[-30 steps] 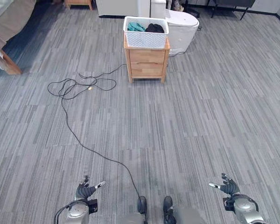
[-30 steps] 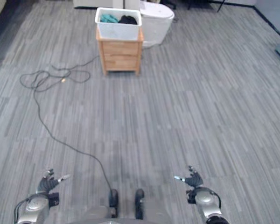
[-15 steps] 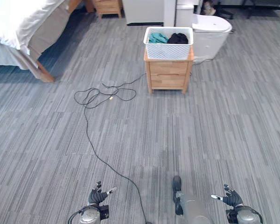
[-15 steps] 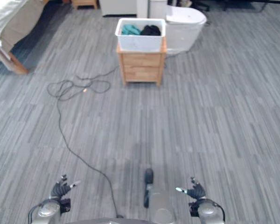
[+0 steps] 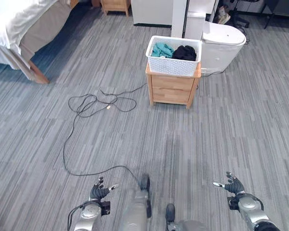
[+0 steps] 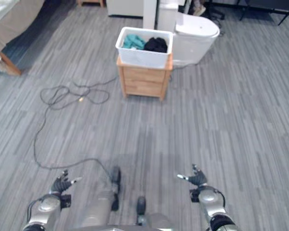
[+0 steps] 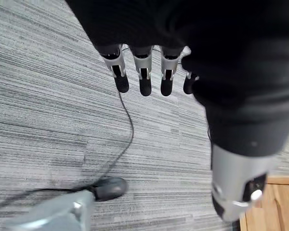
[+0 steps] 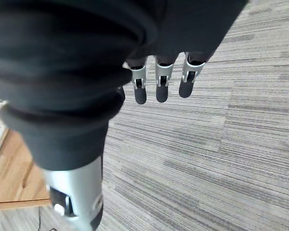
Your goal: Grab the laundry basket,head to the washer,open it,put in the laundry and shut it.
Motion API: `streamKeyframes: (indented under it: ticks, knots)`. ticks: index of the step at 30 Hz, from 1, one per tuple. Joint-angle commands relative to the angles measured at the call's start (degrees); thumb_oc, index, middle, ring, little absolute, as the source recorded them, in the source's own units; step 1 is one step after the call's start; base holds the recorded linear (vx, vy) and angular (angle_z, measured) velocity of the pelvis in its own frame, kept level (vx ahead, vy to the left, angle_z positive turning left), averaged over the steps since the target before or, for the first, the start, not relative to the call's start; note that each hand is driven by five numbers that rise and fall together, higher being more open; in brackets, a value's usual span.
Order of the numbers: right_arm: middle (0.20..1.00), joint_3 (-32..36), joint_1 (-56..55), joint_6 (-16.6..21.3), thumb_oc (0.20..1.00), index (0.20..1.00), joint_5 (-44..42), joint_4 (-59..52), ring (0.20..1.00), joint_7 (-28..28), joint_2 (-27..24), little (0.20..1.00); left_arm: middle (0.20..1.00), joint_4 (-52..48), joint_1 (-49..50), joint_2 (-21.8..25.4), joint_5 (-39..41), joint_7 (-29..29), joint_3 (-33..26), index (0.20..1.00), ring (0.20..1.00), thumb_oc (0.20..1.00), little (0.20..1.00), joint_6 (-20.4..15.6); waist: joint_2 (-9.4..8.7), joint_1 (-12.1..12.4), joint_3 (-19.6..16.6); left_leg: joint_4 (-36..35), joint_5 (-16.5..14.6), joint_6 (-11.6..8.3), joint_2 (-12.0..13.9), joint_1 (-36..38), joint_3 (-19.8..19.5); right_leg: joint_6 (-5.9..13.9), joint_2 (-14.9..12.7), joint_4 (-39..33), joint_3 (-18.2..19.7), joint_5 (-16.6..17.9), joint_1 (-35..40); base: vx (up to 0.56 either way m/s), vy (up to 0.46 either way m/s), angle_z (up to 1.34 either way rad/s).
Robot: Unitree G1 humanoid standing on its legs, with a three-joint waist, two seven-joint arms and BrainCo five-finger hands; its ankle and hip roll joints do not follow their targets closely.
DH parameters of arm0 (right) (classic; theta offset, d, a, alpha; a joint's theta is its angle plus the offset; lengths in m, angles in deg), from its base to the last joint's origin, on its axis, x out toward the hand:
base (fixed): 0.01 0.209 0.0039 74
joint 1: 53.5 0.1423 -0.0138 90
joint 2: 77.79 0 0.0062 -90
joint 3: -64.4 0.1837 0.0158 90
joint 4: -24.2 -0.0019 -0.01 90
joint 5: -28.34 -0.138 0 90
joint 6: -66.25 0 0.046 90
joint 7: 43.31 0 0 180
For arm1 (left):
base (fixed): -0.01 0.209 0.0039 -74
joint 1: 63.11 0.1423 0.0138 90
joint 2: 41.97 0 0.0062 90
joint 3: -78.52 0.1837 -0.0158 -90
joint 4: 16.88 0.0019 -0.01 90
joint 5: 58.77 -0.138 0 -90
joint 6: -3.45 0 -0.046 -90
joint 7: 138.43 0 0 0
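A white mesh laundry basket [image 5: 173, 56] holding teal cloth [image 5: 160, 49] and black cloth [image 5: 185, 52] stands on a small wooden nightstand [image 5: 172, 90] far ahead on the grey carpet. Behind it to the right is a white rounded toilet [image 5: 221, 41]. My left hand [image 5: 99, 192] hangs low at the bottom left, fingers straight and holding nothing. My right hand [image 5: 233, 185] is at the bottom right, also open and holding nothing. Both hands are far from the basket.
A bed with white bedding [image 5: 17, 29] is at the far left. A white cabinet [image 5: 151, 10] stands against the back wall, with a second wooden nightstand [image 5: 114, 6] beside it. Office chair legs [image 5: 267, 12] are at the far right.
The camera has shifted, so the basket and nightstand sit slightly lower in view. Both hands stay open at my sides.
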Motion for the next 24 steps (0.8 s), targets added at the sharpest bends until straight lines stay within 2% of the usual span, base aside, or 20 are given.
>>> streamKeyframes:
  ticks: [1,3,5,7,9,10,12,15,16,19,24]
  knots:
    - [1.0,0.9,-1.9,0.9,1.0,1.0,-1.4,-1.7,1.0,1.0,-1.1,1.0,1.0,-0.8,0.8,1.5,0.3,0.8,-0.2,1.0,1.0,1.0,1.0,-1.4,-0.73,0.9,-1.6,-2.4,4.3,-0.17,0.1,6.2,3.0,9.66,-3.2,7.8,1.0,-5.3,-2.5,0.39,0.191,-0.58]
    - [1.0,0.8,-2.1,0.8,1.0,1.0,-0.8,-1.4,1.0,0.5,-0.4,1.0,1.0,0.4,1.6,1.6,-0.3,0.7,-1.0,1.0,1.0,1.0,1.0,-1.2,-0.96,1.3,-2.9,-1.7,3.9,0.62,0.1,7.8,3.1,10.23,-3.8,8.4,2.1,-6.1,-1.0,0.37,0.223,-0.49]
    - [1.0,0.7,-1.6,0.8,1.0,1.0,-0.8,-0.9,1.0,0.4,0.2,1.0,1.0,1.7,1.5,1.8,-0.9,0.9,-1.1,1.0,1.0,1.0,1.0,-1.3,-2.19,1.7,-3.6,2.8,2.2,1.19,-0.4,7.3,2.9,11.31,-5.2,8.6,3.1,-5.7,0.2,0.35,0.223,-0.74]
    - [1.0,0.5,-1.4,0.9,1.0,1.0,-0.4,-1.2,1.0,0.0,1.0,1.0,1.0,2.5,1.5,2.4,-1.2,0.7,-1.6,1.0,1.0,1.0,1.0,-1.0,-3.25,2.1,-4.3,3.6,0.1,2.45,-0.9,8.5,3.8,12.83,-6.8,12.4,4.0,-3.6,-0.7,0.3,0.206,-0.63]
    - [1.0,0.0,-0.7,1.2,1.0,1.0,-0.8,-3.0,1.0,-0.3,1.6,1.0,1.0,2.5,0.4,3.6,-1.6,1.0,-1.5,1.0,1.0,1.0,1.0,-1.0,-3.62,1.2,-3.8,3.9,-2.4,4.15,-1.8,10.7,4.3,15.12,-7.9,22.1,3.8,0.8,-5.7,0.25,0.204,-0.66]
    - [1.0,0.0,-0.7,1.2,1.0,1.0,-0.8,-3.0,1.0,-0.3,1.6,1.0,1.0,2.5,0.4,3.6,-1.6,1.0,-1.5,1.0,1.0,1.0,1.0,-1.0,-3.53,1.3,-3.9,3.9,-2.3,4.12,-1.7,10.6,4.4,15.08,-7.8,22.0,3.9,0.9,-5.9,0.2,0.159,-0.3]
    - [1.0,-0.6,-0.1,1.1,1.0,1.0,-0.6,-3.5,1.0,-0.6,1.7,1.0,1.0,2.0,0.2,3.9,-1.9,1.2,-1.4,1.0,1.0,1.0,1.0,-1.1,-2.91,0.4,-3.1,3.2,-4.1,4.89,-2.3,13.7,4.8,14.97,-8.9,23.4,1.9,2.7,-10.0,0.19,0.132,0.15]
    - [1.0,-1.0,0.4,0.7,1.0,1.0,-0.2,-3.4,1.0,-0.7,1.5,1.0,1.0,1.8,0.2,3.9,-1.1,1.1,-1.5,1.0,1.0,1.0,1.0,-0.9,-1.58,-0.4,-2.6,1.7,-6.0,5.07,-2.7,17.4,4.7,14.05,-9.9,20.4,-1.9,2.3,-14.2,0.27,0.111,-0.02]
    - [1.0,-1.1,0.4,0.7,1.0,1.0,-0.2,-3.4,1.0,-0.7,1.5,1.0,1.0,1.8,0.2,3.9,-1.1,1.1,-1.5,1.0,1.0,1.0,1.0,-0.9,-1.55,-0.5,-2.4,1.7,-6.1,5.07,-2.7,17.6,4.5,14.07,-10.0,20.5,-2.0,2.1,-14.0,0.29,0.074,0.07]
    - [1.0,-1.1,0.3,0.5,1.0,1.0,-0.3,-4.4,1.0,-0.7,1.4,1.0,1.0,3.0,0.2,2.9,-1.1,0.9,-1.3,1.0,1.0,1.0,1.0,-0.7,-0.94,-1.9,-0.9,1.3,-8.7,5.01,-3.3,21.4,4.4,14.36,-12.5,13.4,-5.8,3.6,-18.4,0.32,0.024,0.1]
    - [1.0,-0.8,-0.2,0.3,1.0,1.0,0.1,-4.5,1.0,-1.0,1.3,1.0,1.0,4.0,-0.1,1.6,-0.8,0.9,-1.8,1.0,1.0,1.0,1.0,-1.1,-0.73,-3.7,-0.2,1.6,-12.5,4.16,-4.2,26.2,2.0,16.1,-14.2,6.5,-6.2,7.5,-22.5,0.36,-0.06,0.21]
